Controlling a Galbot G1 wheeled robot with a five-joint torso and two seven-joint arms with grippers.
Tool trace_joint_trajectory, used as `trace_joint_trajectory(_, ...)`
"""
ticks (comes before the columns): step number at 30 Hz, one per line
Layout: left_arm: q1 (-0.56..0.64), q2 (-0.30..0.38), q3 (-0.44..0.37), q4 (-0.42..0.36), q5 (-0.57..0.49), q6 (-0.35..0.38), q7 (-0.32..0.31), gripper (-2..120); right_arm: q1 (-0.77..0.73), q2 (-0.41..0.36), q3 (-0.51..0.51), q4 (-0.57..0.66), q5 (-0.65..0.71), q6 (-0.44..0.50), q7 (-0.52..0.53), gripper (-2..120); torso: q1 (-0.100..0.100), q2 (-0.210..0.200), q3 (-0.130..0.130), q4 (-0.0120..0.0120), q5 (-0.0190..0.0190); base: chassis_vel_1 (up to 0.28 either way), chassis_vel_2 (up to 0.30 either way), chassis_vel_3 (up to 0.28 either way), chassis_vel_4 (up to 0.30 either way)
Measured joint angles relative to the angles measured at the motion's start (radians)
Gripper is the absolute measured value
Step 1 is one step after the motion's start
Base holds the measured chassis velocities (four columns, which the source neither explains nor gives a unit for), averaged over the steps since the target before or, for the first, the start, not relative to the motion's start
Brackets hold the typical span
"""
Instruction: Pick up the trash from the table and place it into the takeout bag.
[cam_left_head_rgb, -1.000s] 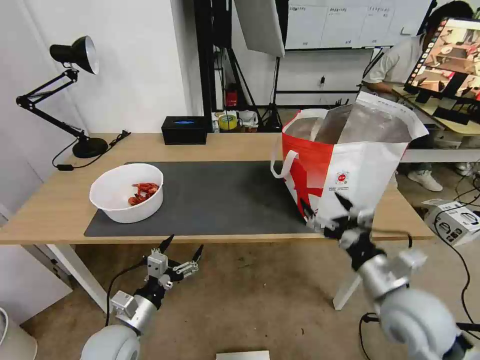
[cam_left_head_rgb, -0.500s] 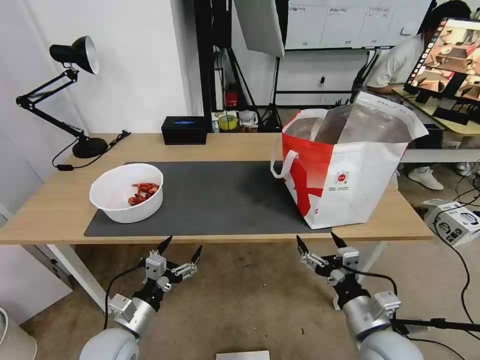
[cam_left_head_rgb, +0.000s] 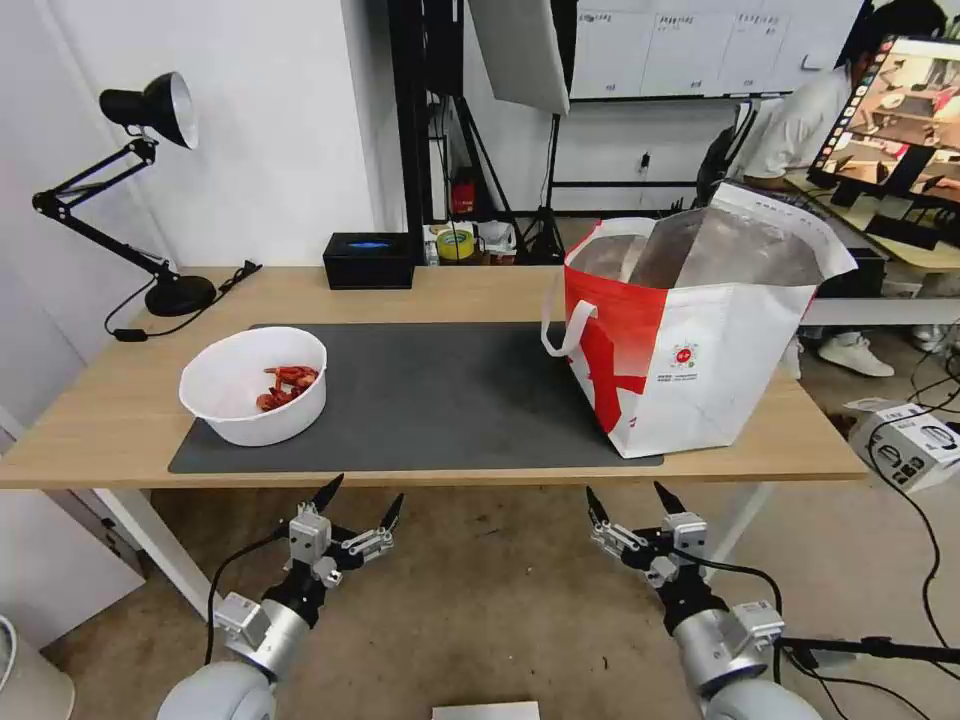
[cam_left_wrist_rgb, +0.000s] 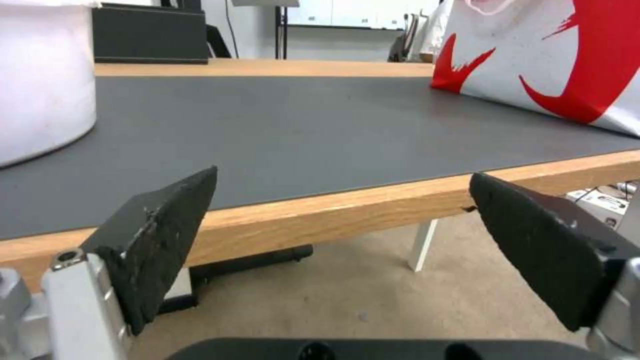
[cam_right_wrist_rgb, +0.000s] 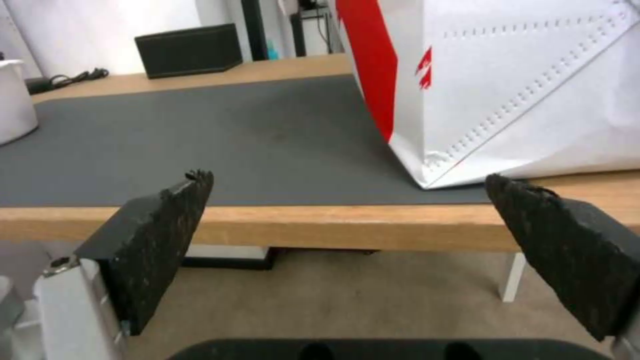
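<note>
A white round bowl (cam_left_head_rgb: 253, 384) holding red crayfish shells sits at the left end of the dark grey mat (cam_left_head_rgb: 430, 395); the red-and-white takeout bag (cam_left_head_rgb: 690, 335) stands open at the right end. Below the table's (cam_left_head_rgb: 100, 420) front edge, the left gripper (cam_left_head_rgb: 357, 503) and right gripper (cam_left_head_rgb: 633, 502) hang empty with fingers spread. The head view alone reveals the bag's silver foil lining.

The right gripper (cam_right_wrist_rgb: 347, 195) hangs below the front edge of the long light-wood tabletop (cam_right_wrist_rgb: 320, 227), its two black textured fingers (cam_right_wrist_rgb: 157, 240) spread wide with nothing between them. On the large dark grey rectangular mat (cam_right_wrist_rgb: 200, 140) stands the red-and-white takeout bag (cam_right_wrist_rgb: 507, 85) (its corner just over the mat's edge), with a black rectangular box (cam_right_wrist_rgb: 189, 50) at the far side and a white round bowl (cam_right_wrist_rgb: 15, 102) at the mat's left end
</note>
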Motion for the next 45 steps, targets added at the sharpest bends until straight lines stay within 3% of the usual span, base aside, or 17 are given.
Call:
trace_joint_trajectory(11, 0.006, 0.0, -0.007, -0.002, 0.001, 0.001, 0.0, 100, -0.011, -0.003, 0.005, 0.001, -0.017, -0.014, -0.003, 100, 0.0, 0.0, 0.0, 0.0, 0.0, 0.0, 0.0, 0.0, 0.0)
trace_joint_trajectory(15, -0.01, 0.016, -0.032, -0.019, -0.028, 0.036, -0.014, 100, -0.012, -0.003, 0.005, 0.002, -0.017, -0.015, -0.004, 100, 0.0, 0.0, 0.0, 0.0001, 0.0, 0.0, 0.0, 0.0, 0.0)
trace_joint_trajectory(24, -0.117, 0.152, -0.126, -0.075, -0.192, 0.172, -0.16, 100, -0.011, -0.004, 0.006, 0.003, -0.017, -0.016, -0.004, 100, 0.0, 0.0, 0.0, -0.0001, 0.0, 0.0, 0.0, 0.0, 0.0)
trace_joint_trajectory(30, -0.161, 0.212, -0.153, -0.078, -0.26, 0.207, -0.189, 100, -0.011, -0.004, 0.006, 0.003, -0.017, -0.016, -0.005, 100, 0.0, 0.0, 0.0, 0.0, 0.0, 0.0, 0.0, 0.0, 0.0)
trace_joint_trajectory(37, -0.228, 0.279, -0.157, -0.05, -0.308, 0.244, -0.224, 100, -0.011, -0.004, 0.006, 0.004, -0.016, -0.016, -0.005, 100, 0.0, 0.0, 0.0, 0.0, -0.0001, 0.0, 0.0, 0.0, 0.0)
trace_joint_trajectory(45, -0.321, 0.371, -0.158, 0.021, -0.35, 0.352, -0.327, 100, -0.011, -0.004, 0.006, 0.004, -0.016, -0.017, -0.005, 100, 0.0, 0.0, 0.0, 0.0, -0.0001, 0.0, 0.0, 0.0, 0.0)
